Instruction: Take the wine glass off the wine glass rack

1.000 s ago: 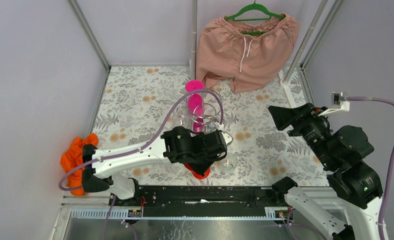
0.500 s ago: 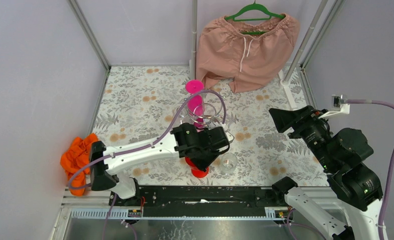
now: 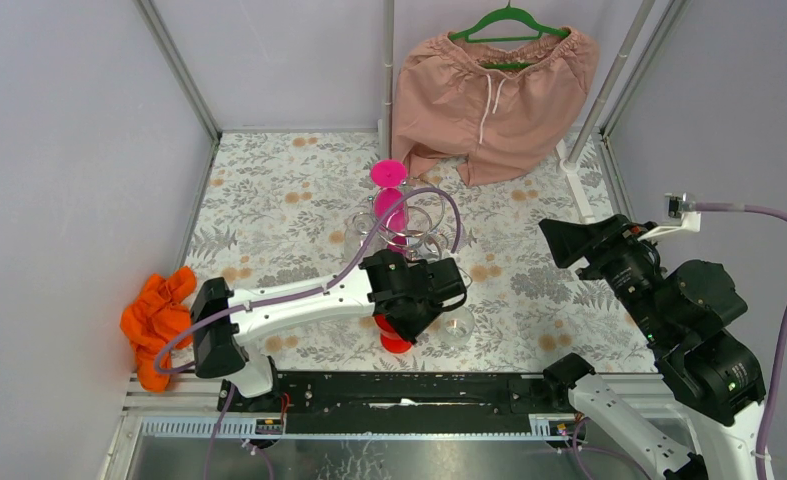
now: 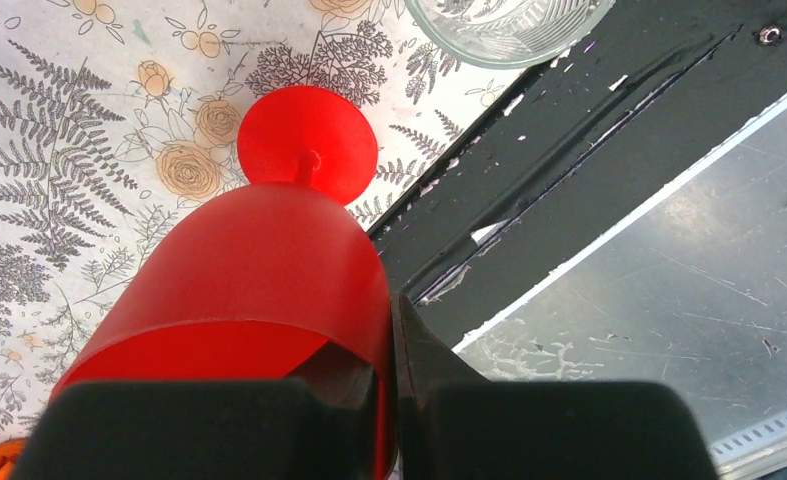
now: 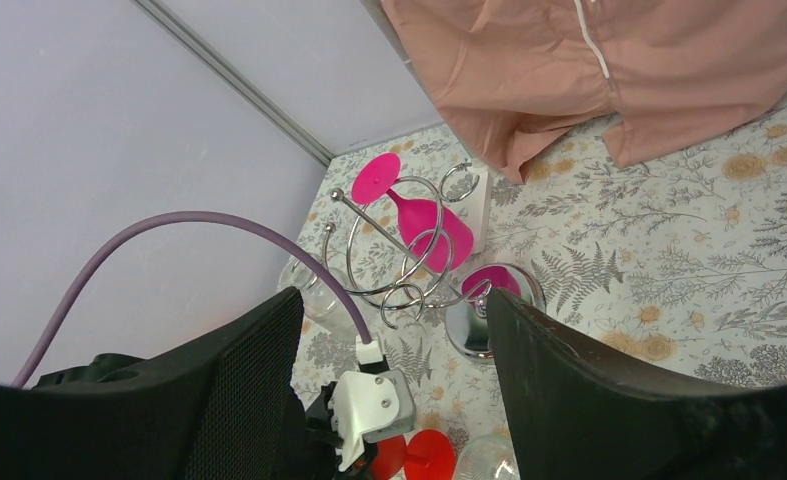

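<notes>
Floral-print table [image 3: 269,190] boxed in by grey walls, pink shorts [image 3: 489,95] hanging at the back. Clamped by the bowl in the left gripper [image 4: 384,350], by the near edge: red wine glass [image 4: 259,260], off the wine glass rack [image 3: 409,228]. Spread wide and empty at right: right gripper [image 5: 389,310].

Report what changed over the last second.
The left pincer, shut on the red wine glass, shifted down along with its arm. Nothing was taken or released. The pink glass on the wine glass rack and the open right pincer stayed put.
</notes>
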`<state>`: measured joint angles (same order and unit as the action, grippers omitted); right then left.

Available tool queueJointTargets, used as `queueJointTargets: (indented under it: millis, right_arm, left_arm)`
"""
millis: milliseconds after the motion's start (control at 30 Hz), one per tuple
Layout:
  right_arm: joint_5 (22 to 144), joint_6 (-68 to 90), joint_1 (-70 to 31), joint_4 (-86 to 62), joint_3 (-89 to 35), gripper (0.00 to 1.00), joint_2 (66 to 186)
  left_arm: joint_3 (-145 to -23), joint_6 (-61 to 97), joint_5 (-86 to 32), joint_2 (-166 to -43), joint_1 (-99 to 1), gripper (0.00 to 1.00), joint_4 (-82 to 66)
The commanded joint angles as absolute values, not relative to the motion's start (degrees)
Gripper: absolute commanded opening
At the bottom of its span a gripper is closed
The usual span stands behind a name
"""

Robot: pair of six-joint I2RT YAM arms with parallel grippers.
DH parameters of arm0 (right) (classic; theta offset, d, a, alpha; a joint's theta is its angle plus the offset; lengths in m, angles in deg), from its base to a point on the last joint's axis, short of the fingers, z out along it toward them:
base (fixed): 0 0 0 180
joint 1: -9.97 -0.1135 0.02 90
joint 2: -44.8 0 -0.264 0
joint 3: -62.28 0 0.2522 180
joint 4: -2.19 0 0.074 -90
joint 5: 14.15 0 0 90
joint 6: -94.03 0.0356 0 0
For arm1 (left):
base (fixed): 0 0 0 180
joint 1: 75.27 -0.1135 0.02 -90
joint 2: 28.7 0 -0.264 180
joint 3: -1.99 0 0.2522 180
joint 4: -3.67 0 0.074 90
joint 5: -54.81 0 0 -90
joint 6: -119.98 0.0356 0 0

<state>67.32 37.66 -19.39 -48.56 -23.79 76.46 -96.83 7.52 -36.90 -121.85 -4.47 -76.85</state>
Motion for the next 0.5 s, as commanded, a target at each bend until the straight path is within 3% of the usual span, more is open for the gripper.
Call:
queueJointTargets:
  millis: [0,467]
  right_arm:
    - [65.9,36.7,-19.6,-47.5,-23.6,0.75,75.8]
    - [66.5,36.8,-19.6,-47.0,-23.6,0.75,76.3]
  left_arm:
    - [-96.2,9.0,-38.8,-122.5,-4.8,0.0,-74.3]
    - [-93.7,7.8,-38.5,-122.1,-4.8,0.0,-71.0]
